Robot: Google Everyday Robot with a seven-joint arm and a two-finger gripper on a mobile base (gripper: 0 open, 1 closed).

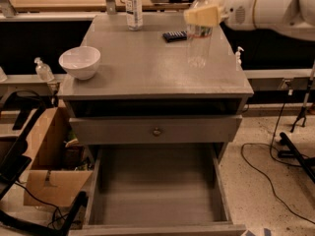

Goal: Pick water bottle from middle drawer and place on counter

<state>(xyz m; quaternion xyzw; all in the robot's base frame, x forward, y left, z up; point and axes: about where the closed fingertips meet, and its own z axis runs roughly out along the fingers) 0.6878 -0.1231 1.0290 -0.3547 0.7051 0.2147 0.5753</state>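
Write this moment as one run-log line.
gripper: above counter, right rear, shut on water bottle | water bottle: upright | middle drawer: open

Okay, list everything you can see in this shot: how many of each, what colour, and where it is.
water bottle: one, clear, white cap, upright in the hand over the counter's right rear
counter: one, grey, cabinet top
middle drawer: one, grey, pulled open at the bottom
bowl: one, white, counter's left side
labelled bottle: one, clear, white label, counter's back edge
flat object: one, dark, left of the water bottle
pump bottles: two, clear, either side of the cabinet
cardboard box: one, brown, floor at left
hand: one, yellowish, shut on the water bottle's neck
arm: one, white, entering from the right
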